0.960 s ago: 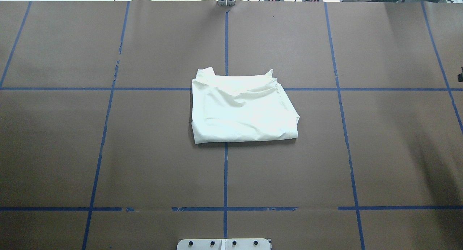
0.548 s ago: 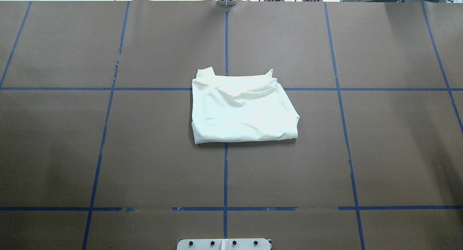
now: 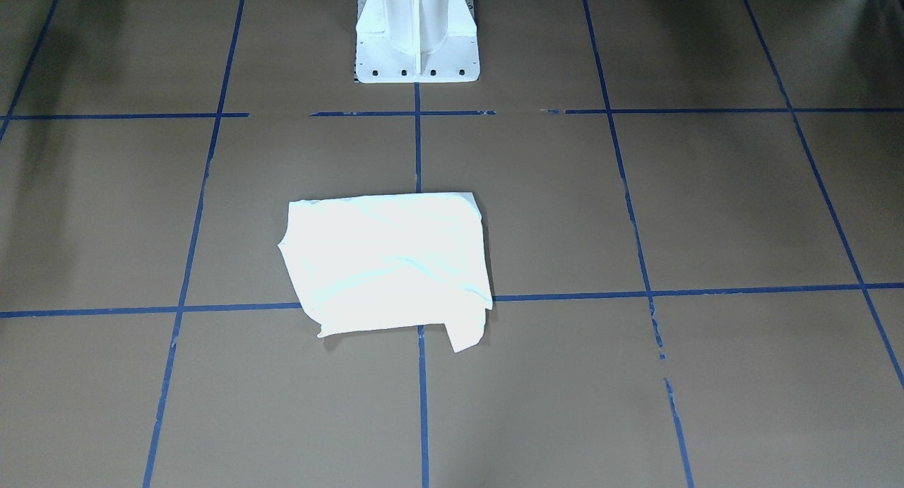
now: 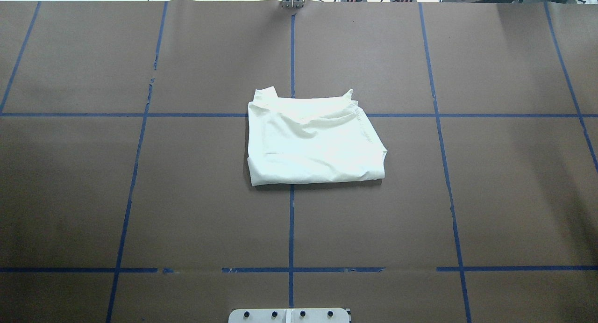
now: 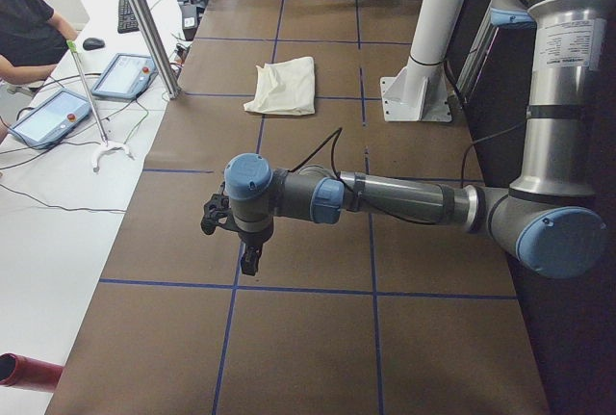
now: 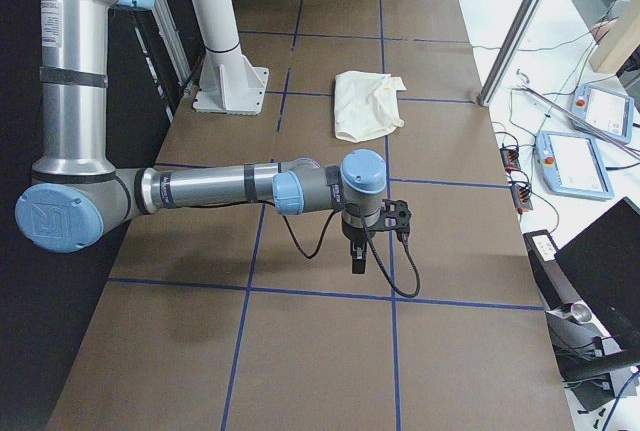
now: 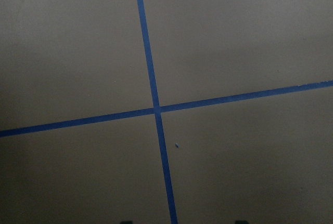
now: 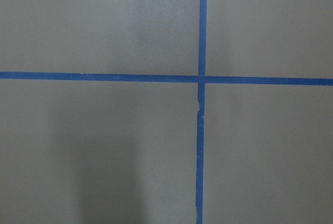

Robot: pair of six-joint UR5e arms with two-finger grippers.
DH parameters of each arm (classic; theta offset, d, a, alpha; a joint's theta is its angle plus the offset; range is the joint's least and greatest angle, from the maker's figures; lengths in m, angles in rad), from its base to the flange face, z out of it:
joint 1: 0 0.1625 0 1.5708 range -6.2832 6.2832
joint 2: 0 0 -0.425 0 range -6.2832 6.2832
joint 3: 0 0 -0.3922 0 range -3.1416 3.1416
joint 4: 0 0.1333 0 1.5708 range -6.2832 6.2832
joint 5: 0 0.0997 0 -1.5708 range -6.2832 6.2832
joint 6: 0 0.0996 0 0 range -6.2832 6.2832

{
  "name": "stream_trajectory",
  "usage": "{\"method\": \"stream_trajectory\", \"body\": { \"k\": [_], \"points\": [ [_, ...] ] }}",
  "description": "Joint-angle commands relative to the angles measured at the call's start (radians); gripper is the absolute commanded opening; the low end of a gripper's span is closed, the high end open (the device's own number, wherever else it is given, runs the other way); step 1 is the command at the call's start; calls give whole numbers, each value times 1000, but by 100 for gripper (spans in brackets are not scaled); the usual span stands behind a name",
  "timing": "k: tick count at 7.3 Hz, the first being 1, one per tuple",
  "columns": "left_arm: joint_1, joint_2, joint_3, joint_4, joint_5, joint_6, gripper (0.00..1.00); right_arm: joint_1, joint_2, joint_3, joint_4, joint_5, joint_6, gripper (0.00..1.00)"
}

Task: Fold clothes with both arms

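Note:
The cream-white T-shirt [image 4: 315, 145] lies folded into a compact rectangle at the table's middle; its print and lettering are hidden. It also shows in the front view [image 3: 388, 262] and both side views [image 5: 284, 85] [image 6: 367, 103]. The left gripper [image 5: 248, 263] hangs above bare table far from the shirt, off the overhead view. In the left wrist view only two dark fingertips [image 7: 126, 222] peek in, wide apart, with nothing between them. The right gripper [image 6: 357, 259] hangs above bare table at the opposite end; I cannot tell whether it is open or shut.
The brown table [image 4: 187, 211] carries a blue tape grid. The white pedestal base [image 3: 417, 29] stands at the robot's edge. Tablets [image 5: 125, 75] [image 6: 570, 163], cables and an operator [image 5: 29, 30] are on the white side beyond the table's far edge.

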Motion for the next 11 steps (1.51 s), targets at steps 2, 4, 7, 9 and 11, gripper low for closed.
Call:
{"method": "stream_trajectory", "body": {
  "k": [2,4,7,9,11],
  "points": [
    [-12,16,-69,12,3,-1,100,-1,-2,-18,-2,10,-1,100],
    [-9,48,-96,15,4,3,100,-1,-5,-29,-2,12,-1,100],
    [-9,59,-106,67,0,5,100,-1,-2,-17,-12,16,4,100],
    [-7,59,-90,121,3,7,100,-1,-14,-23,-11,59,4,100],
    [-9,92,-111,141,1,5,100,-1,-14,-25,-9,58,4,100]
  ]
}}
